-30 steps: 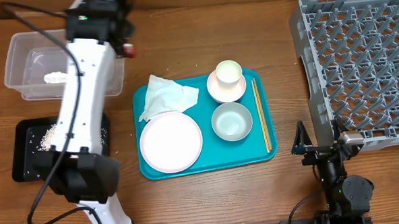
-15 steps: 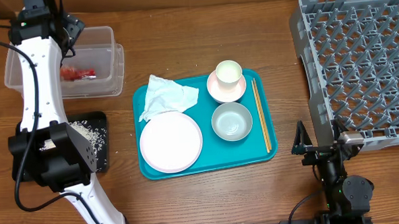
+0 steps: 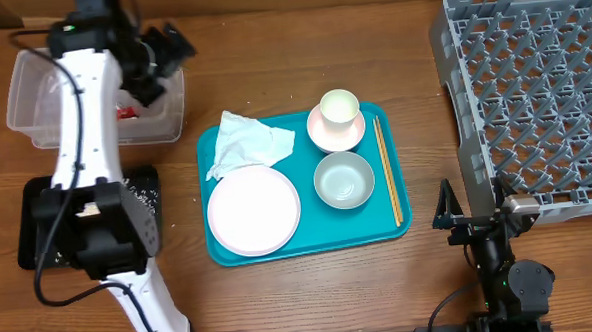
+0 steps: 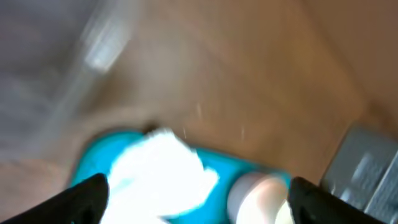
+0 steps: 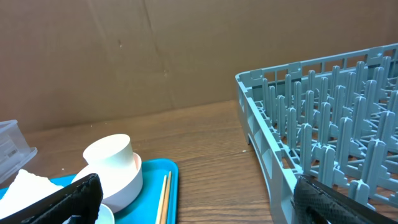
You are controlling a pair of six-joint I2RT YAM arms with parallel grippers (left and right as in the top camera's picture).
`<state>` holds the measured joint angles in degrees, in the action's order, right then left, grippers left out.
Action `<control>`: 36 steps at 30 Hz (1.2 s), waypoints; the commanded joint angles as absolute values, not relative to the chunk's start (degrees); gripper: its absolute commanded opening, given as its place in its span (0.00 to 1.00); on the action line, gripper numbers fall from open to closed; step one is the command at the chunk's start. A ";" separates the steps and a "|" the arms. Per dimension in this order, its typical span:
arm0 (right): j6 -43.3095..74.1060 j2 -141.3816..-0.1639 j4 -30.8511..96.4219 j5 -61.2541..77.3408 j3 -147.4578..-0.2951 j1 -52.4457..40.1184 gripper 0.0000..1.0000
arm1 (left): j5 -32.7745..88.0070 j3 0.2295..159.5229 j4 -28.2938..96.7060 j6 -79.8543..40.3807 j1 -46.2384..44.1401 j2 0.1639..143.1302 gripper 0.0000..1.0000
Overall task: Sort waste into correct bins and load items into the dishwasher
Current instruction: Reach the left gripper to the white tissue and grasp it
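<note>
The crumpled white paper napkin [image 3: 247, 143] lies on the teal plastic serving tray [image 3: 359, 223], ahead of and below the left gripper [image 3: 169, 53] and roughly centred between its wide-spread, empty fingers, whereas the right gripper [image 3: 446, 219], likewise spread and empty, sits much farther off.

The left arm [image 3: 80, 145] stretches from 8 o'clock up to 11 o'clock, wrist bent toward 3 o'clock. The left gripper [image 3: 171, 51] has its fingers spread wide, empty. The right arm [image 3: 501, 267] sits folded at 5 o'clock, and the right gripper [image 3: 444, 216], likewise spread, points toward 12 o'clock.
</note>
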<state>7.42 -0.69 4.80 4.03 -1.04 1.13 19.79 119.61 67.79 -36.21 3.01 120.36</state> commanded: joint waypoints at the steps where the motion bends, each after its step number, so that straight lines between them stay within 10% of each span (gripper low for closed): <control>1: 7.05 -0.16 4.62 3.53 -0.47 1.34 1.00 | 17.34 119.83 70.70 -34.70 -2.79 118.50 0.87; 10: 7.05 -0.16 4.62 3.53 -0.47 1.34 1.00 | -8.51 112.27 70.48 -39.79 -16.53 119.02 0.82; 36: 7.05 -0.16 4.62 3.53 -0.47 1.34 1.00 | -9.17 85.01 48.77 -35.94 -18.79 120.73 0.78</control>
